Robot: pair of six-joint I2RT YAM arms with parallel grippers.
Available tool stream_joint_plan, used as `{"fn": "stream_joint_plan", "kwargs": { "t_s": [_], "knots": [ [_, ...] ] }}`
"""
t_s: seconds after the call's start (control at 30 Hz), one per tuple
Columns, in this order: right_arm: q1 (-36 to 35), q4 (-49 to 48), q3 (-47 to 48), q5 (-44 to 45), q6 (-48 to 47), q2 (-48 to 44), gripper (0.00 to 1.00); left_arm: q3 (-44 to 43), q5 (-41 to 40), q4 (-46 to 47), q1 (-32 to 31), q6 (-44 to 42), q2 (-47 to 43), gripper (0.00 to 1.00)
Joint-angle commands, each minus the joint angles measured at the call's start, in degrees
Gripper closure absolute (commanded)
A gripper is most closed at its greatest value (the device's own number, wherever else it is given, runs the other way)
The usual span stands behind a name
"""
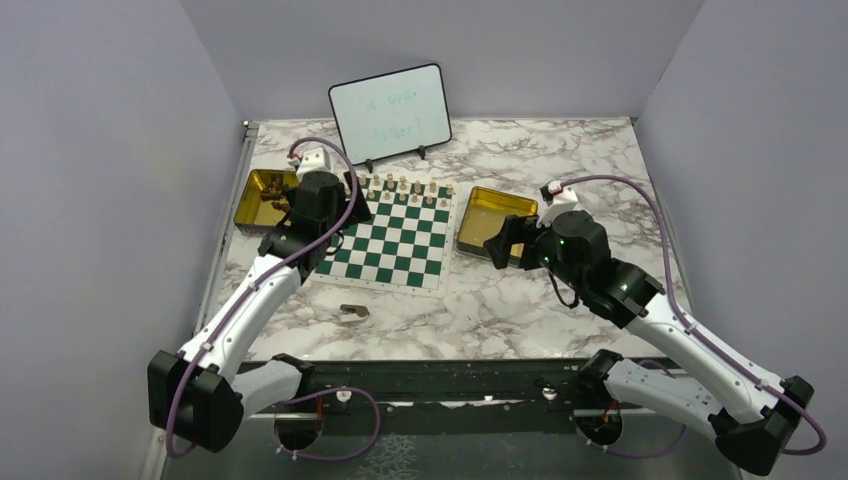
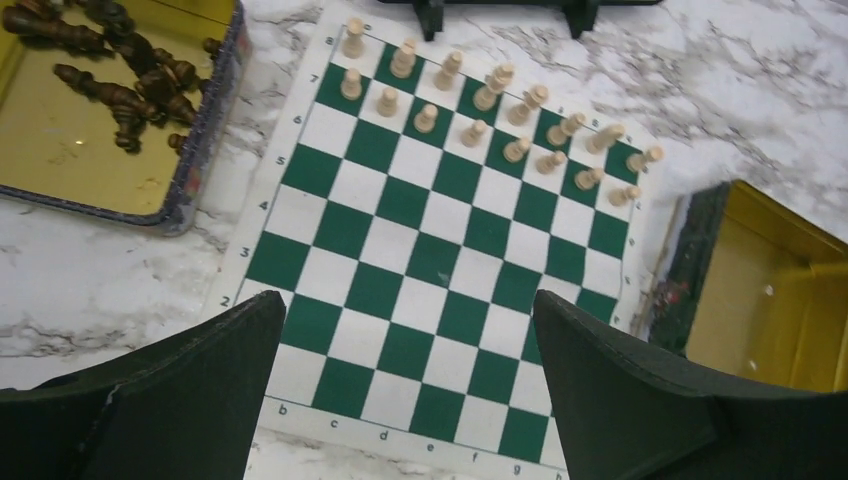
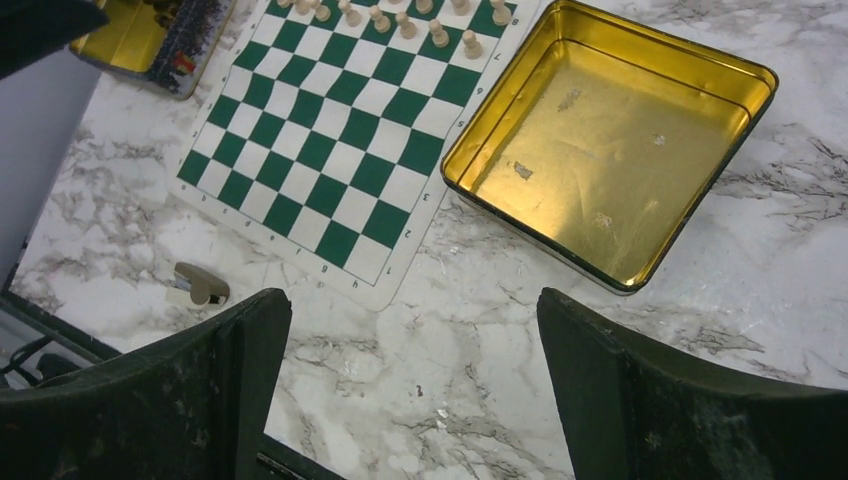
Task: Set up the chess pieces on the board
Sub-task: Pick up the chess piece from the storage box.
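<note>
Spreading across the veined marble worktop, the flat green-and-white checked board lies square, nearer the far edge. Shiny gold left tin and right tin flank it. Left fingers and right fingers are spread wide, gripping nothing. Light chess pieces stand upright in two rows along the board's far edge; dark chess pieces lie jumbled in the left tin.

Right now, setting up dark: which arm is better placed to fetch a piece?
Left. Its open gripper hovers near the gold tin of dark pieces; the tin by the right gripper is empty.
</note>
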State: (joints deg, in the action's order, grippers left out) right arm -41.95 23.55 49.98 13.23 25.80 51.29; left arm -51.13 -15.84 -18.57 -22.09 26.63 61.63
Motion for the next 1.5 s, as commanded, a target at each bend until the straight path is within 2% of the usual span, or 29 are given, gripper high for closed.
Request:
{"fn": "stream_joint_plan", "kwargs": {
  "t_s": [0.0,0.1,0.17,0.23,0.27,0.5,0.63,0.87,1.03,1.47],
  "knots": [
    [-0.3,-2.3,-2.1,-5.2,-3.0,-3.8,0.02,-7.0,-7.1,-1.7,4.4,1.9,6.0,0.08],
    [-0.3,-3.3,-2.6,-7.7,-3.2,-5.6,0.03,-10.6,-4.4,-2.6,9.6,0.7,10.5,0.15],
    [-0.3,-4.4,-3.1,-9.3,-3.9,-6.5,0.11,-13.0,-4.3,-2.8,12.3,-0.2,13.8,0.25],
    [-0.3,-4.9,-3.5,-10.2,-4.0,-7.1,0.13,-15.9,-5.1,-3.3,14.5,-0.9,17.2,0.37],
    [-0.3,-4.9,-3.7,-10.3,-3.9,-7.4,0.14,-17.5,-5.5,-3.9,15.6,-1.0,18.9,0.4],
    [-0.3,-5.6,-4.4,-11.2,-4.0,-9.4,0.15,-26.1,-10.2,-3.4,20.0,-2.8,29.5,0.4],
    [-0.3,-4.2,-3.1,-9.8,-3.9,-9.6,0.14,-30.4,-9.8,-3.3,23.0,-3.6,36.1,0.4],
    [-0.3,-5.2,-3.0,-8.7,-2.5,-10.2,0.14,-36.0,-7.2,-3.1,26.5,-5.3,46.2,0.46],
    [-0.3,-5.8,-3.5,-9.9,-0.9,-9.9,0.14,-39.9,-4.7,-2.5,27.6,-7.2,50.5,0.53],
    [-0.3,-5.8,-2.6,-8.2,-0.4,-9.1,0.14,-40.6,0.0,-2.3,28.6,-6.6,54.5,0.6]
  ]
}}
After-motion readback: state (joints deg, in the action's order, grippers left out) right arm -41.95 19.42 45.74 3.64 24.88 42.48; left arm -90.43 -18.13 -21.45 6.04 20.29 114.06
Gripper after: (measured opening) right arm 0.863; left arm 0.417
